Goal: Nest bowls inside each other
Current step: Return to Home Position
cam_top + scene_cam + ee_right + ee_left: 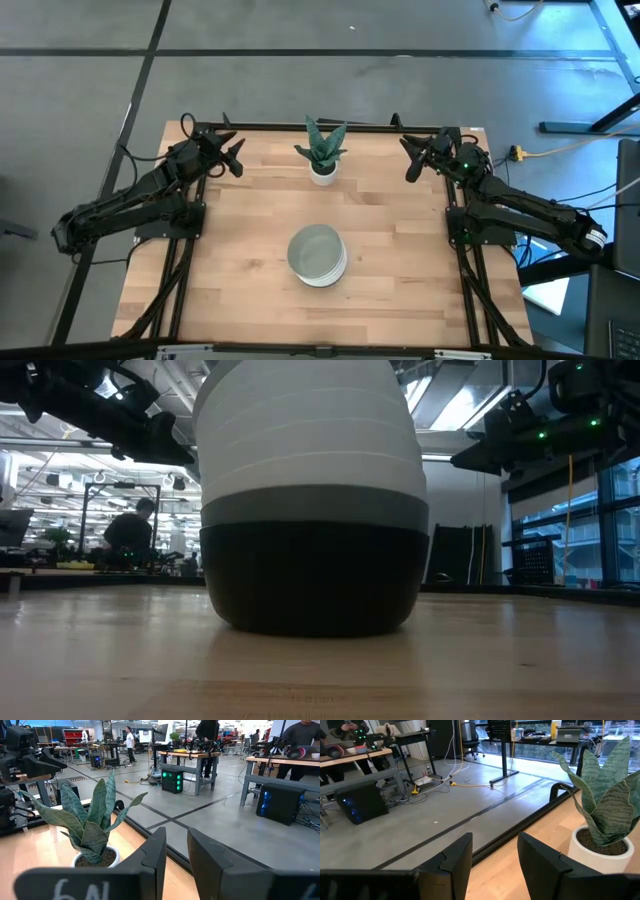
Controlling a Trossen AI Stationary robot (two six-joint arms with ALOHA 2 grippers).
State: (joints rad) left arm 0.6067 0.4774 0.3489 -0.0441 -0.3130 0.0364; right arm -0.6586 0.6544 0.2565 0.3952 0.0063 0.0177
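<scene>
High view shows the bowls (318, 255) as one nested stack near the middle of the table (400, 290). In the low view the black bowl (310, 575) carries the grey and white ones, so I judge the nesting is finished. The left gripper (236, 158) waits at the back left corner and the right gripper (410, 160) at the back right corner, both with fingers spread a little and holding nothing, probably parked there so that they cannot knock the stack.

Light wooden plank table (400, 290): contents.
At centre, nested stack of round smooth bowls (318, 255), black one lowest; small white pot holding green plant (323, 172) stands near far edge.
</scene>
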